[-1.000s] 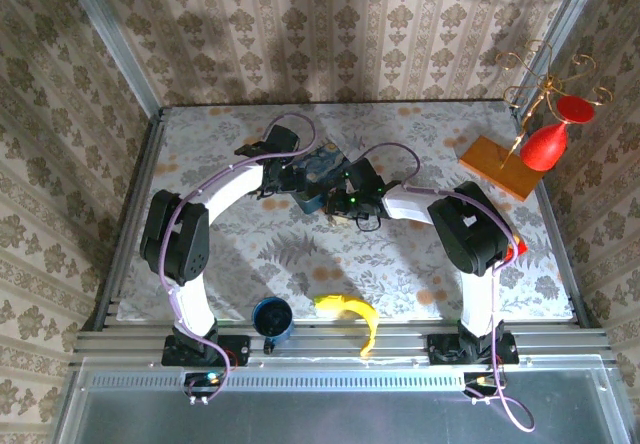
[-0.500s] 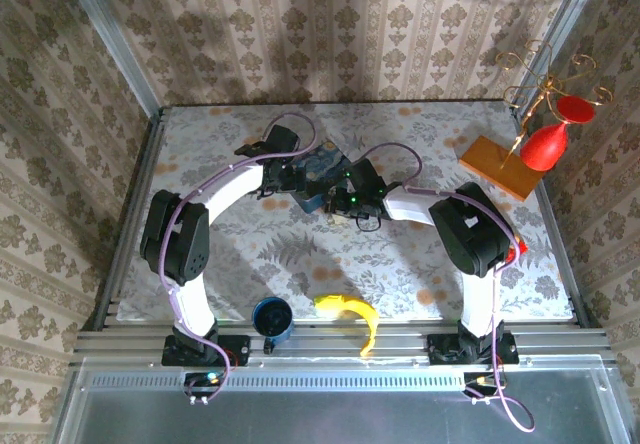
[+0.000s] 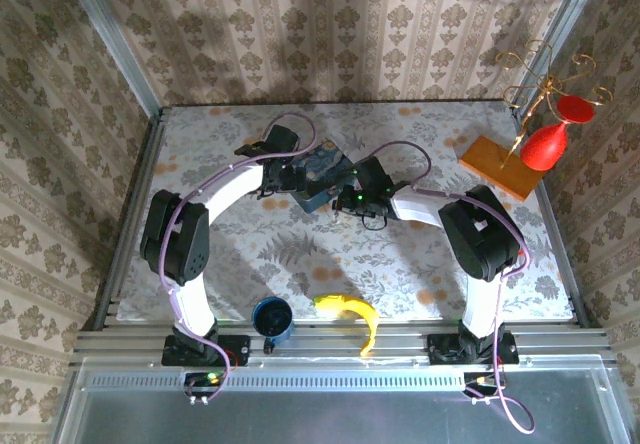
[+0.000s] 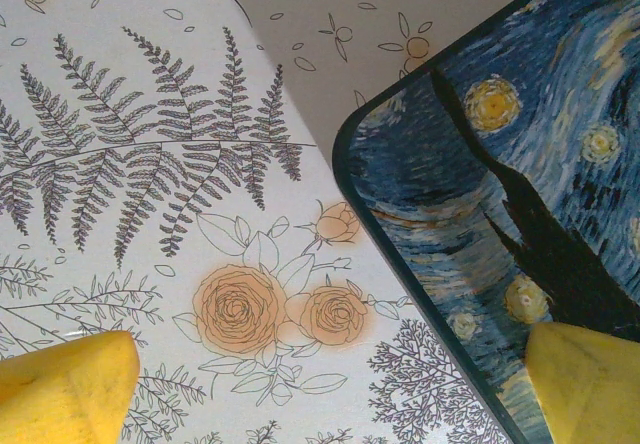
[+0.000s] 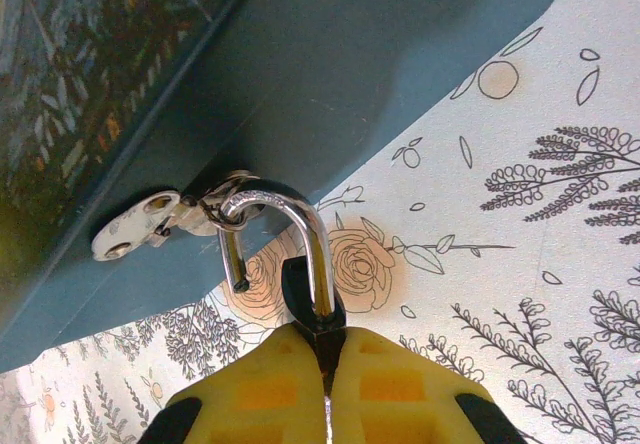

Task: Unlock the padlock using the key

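The padlock (image 5: 303, 286) is small, with a black body and a shiny shackle (image 5: 312, 249). One shackle end hangs free, and the shackle loops through a ring at the side of the blue night-sky tin (image 5: 330, 74). My right gripper (image 5: 325, 342) is shut on the padlock's black body, yellow fingers pressed together around it. A flat silver piece (image 5: 130, 232) hangs at that ring; I cannot tell whether it is the key. My left gripper (image 4: 320, 389) is open at the tin's corner (image 4: 500, 194), one fingertip (image 4: 585, 379) over the lid and the other over the cloth.
From above, both grippers meet at the tin (image 3: 322, 167) in the middle of the floral cloth. A blue mug (image 3: 272, 317) and a banana (image 3: 355, 316) lie near the front edge. A wooden board (image 3: 497, 167) with a red goblet (image 3: 546, 145) stands at the back right.
My right gripper has closed onto the padlock's body and its arm has shifted slightly to the right. The left arm has not moved.
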Controlling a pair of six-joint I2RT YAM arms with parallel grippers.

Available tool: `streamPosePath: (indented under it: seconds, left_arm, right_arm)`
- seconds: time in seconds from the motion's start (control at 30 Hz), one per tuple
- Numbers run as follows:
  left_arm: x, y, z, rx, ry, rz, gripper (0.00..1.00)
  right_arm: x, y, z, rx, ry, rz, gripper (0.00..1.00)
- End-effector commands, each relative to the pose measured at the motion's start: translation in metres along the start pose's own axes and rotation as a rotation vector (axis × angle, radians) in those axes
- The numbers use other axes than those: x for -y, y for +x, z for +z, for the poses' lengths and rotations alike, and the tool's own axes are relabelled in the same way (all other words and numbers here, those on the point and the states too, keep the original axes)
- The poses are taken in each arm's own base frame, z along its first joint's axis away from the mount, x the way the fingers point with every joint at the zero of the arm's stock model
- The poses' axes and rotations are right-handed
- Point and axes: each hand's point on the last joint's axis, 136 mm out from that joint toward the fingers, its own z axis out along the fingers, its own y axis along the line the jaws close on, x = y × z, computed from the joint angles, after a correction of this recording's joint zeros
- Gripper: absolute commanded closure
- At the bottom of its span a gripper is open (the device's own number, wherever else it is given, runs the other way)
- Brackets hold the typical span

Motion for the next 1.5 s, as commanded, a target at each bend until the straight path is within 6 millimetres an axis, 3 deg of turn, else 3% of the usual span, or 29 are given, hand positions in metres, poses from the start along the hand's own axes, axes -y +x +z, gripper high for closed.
streamPosePath:
  seconds: [0.0, 0.33, 0.57, 0.73, 1.03, 1.47]
  left_arm:
    - [-0.024, 0.024, 0.009, -0.09, -0.088, 0.014, 0.0]
    - [-0.016, 0.016, -0.004, -0.062, -0.038, -0.003, 0.0]
    - [0.013, -0.013, -0.038, 0.037, 0.092, -0.043, 0.0]
    - [0.034, -0.029, -0.046, 0.09, 0.172, -0.063, 0.0]
    - [0.045, -0.02, -0.02, 0.038, 0.04, 0.021, 0.0]
    - [0.036, 0.007, 0.004, -0.018, -0.08, 0.081, 0.0]
  right_arm:
    - [0.007, -0.004, -0.009, 0.013, 0.014, 0.038, 1.0]
    - [0.001, -0.004, -0.008, 0.009, -0.02, 0.051, 1.0]
    - [-0.001, -0.001, -0.007, 0.003, -0.037, 0.06, 1.0]
    - [0.0, 0.002, -0.009, 0.007, -0.041, 0.069, 1.0]
    - [0.003, 0.009, -0.011, 0.008, -0.05, 0.096, 1.0]
    - [0.011, 0.033, -0.025, 0.021, -0.065, 0.171, 1.0]
